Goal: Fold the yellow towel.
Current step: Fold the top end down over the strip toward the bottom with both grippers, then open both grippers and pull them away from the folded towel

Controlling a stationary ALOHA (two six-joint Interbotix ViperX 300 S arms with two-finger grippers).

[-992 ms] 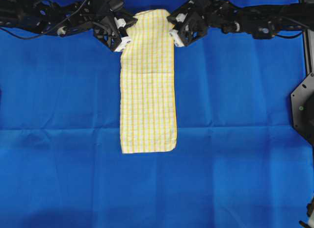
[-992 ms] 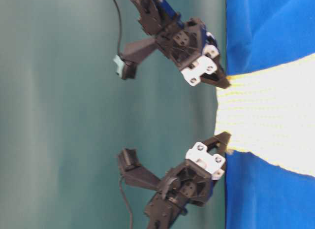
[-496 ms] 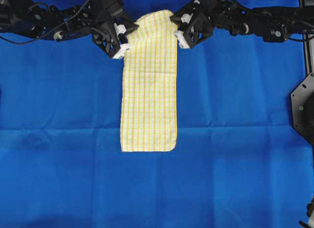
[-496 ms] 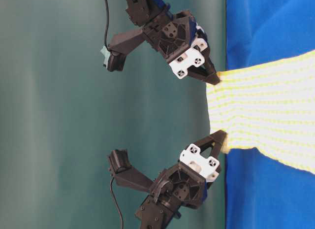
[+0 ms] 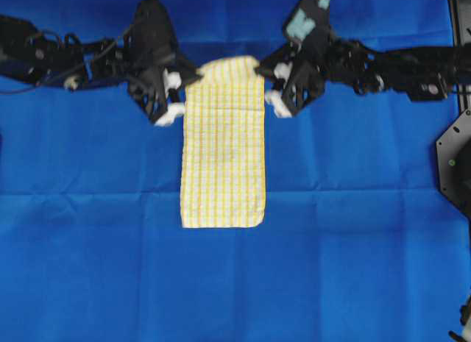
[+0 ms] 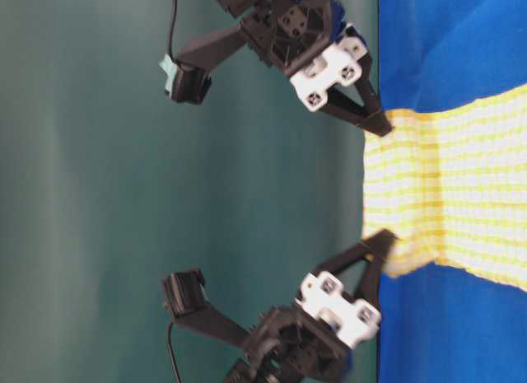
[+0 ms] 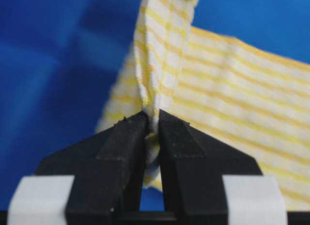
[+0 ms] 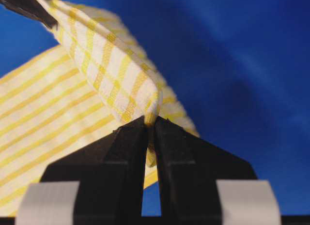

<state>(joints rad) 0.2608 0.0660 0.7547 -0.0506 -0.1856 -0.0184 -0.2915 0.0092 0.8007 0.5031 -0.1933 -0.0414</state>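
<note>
Both grippers, left (image 7: 151,130) and right (image 8: 150,126), pinch the far corners of the yellow towel (image 5: 222,151), already a narrow strip and lifted for a crosswise fold not yet laid.

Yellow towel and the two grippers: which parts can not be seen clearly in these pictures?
- Overhead view: left gripper and right gripper are motion-blurred, their grip unreadable.
- Table-level view: the right picture edge cuts off most of the yellow towel.
- Wrist views: the fingers hide the pinched corners.
</note>
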